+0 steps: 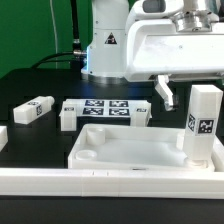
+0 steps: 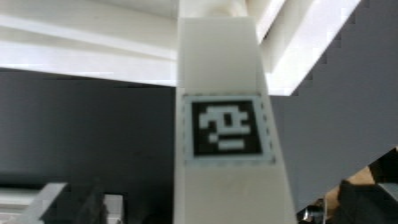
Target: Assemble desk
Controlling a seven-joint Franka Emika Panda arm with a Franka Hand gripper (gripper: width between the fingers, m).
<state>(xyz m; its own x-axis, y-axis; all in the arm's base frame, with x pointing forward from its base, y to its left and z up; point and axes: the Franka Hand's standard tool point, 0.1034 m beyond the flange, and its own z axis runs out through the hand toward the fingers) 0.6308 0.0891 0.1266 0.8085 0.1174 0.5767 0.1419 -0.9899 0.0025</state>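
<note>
The white desk top point(image 1: 130, 150) lies flat near the front of the black table, rim up. One white leg point(image 1: 203, 122) stands upright in its corner at the exterior view's right, tag facing the camera. It fills the middle of the wrist view point(image 2: 228, 120), with the desk top point(image 2: 80, 40) beyond it. My gripper point(image 1: 182, 92) hangs at the top of that leg, jaws spread. One dark finger point(image 1: 165, 92) hangs clear of the leg's side, and another point(image 2: 370, 195) also stands off the leg. A second leg point(image 1: 33, 110) lies on the table at the exterior view's left.
The marker board point(image 1: 105, 110) lies behind the desk top. The robot base point(image 1: 105, 45) stands at the back. A long white rail point(image 1: 100, 185) edges the table front. Another white part point(image 1: 3, 136) shows at the exterior view's far left edge.
</note>
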